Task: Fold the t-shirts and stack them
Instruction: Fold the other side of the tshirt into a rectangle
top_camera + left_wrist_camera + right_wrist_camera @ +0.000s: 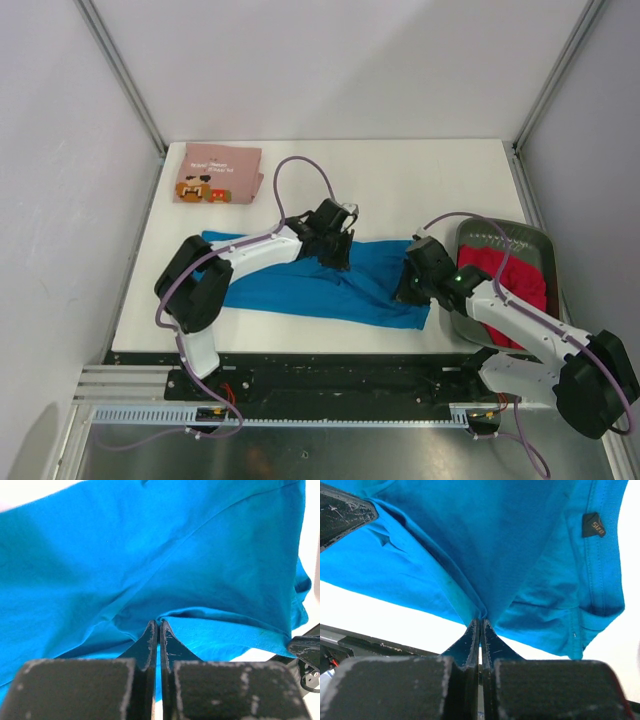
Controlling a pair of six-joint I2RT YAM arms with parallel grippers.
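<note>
The blue t-shirt (310, 285) lies stretched across the middle of the white table (400, 180). My left gripper (335, 255) is shut on a fold near its centre; in the left wrist view the blue t-shirt (150, 555) bunches at the pinched fingertips of my left gripper (158, 622). My right gripper (408, 290) is shut on the cloth's right end; in the right wrist view the blue t-shirt (510, 540) hangs from the tips of my right gripper (480, 620), a black size tag (592, 525) showing. The pink t-shirt (218, 173) lies folded at the back left. The red t-shirt (510, 285) sits in the basket.
A dark grey basket (500, 235) stands at the table's right edge beside my right arm. White walls and metal frame posts close in the back and sides. The arm bases and a rail run along the near edge.
</note>
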